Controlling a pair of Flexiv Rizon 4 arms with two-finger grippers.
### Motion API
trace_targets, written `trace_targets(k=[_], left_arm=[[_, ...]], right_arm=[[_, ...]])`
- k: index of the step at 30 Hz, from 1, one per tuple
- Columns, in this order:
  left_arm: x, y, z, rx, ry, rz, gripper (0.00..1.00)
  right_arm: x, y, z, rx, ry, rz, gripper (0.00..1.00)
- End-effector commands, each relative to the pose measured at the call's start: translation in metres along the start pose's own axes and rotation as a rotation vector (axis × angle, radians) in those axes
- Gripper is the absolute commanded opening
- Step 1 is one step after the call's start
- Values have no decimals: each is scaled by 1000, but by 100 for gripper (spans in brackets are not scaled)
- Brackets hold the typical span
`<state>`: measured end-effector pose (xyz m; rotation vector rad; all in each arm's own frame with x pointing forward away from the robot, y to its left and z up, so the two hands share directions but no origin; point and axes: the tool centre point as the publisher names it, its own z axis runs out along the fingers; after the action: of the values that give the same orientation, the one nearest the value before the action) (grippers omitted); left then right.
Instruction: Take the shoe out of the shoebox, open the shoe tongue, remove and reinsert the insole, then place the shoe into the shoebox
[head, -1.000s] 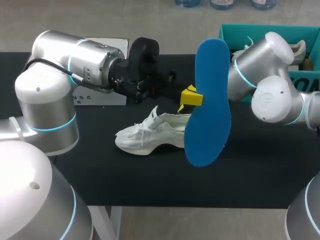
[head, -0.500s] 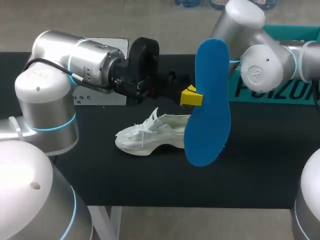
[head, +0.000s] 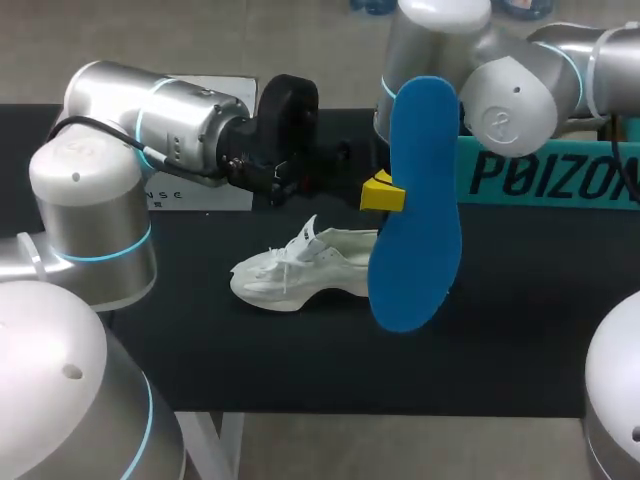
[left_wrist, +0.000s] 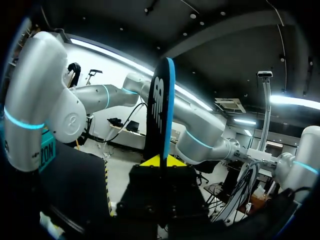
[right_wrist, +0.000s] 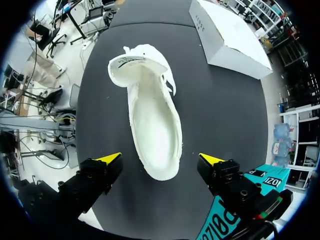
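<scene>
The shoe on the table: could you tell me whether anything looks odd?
Only that the blue insole is out of the shoe, held on end in the left gripper. Expected mid-task; nothing looks damaged.

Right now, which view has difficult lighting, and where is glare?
Left wrist view: the insole and left end effector are backlit, dark against bright lights behind. Right wrist view: the shoe is evenly lit on the black table. Head view: soft highlights on the left arm, no harsh glare.
</scene>
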<state>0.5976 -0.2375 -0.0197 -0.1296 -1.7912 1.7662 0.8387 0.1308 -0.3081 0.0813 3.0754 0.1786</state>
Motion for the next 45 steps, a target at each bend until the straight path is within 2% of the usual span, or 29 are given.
trace_targets(k=[1,4,30,33,38,42,45], left_arm=[[0,1,1,3,-2,1,0],[0,1,1,3,-2,1,0],[0,1,1,3,-2,1,0],[0,1,1,3,-2,1,0],[0,1,1,3,-2,1,0],[0,1,1,3,-2,1,0],[0,1,1,3,-2,1,0]], right_arm=[[1,-9,3,-28,0,-5,100],[0,-11,2,0,-2,-11,100],[0,-11,2,0,-2,-11,100],[-7,0,4,66,-51,-23,100],[-21,15,16,72,-91,-32,100],[-35,17,28,66,-92,-27,100],[-36,21,36,62,-74,-47,100]])
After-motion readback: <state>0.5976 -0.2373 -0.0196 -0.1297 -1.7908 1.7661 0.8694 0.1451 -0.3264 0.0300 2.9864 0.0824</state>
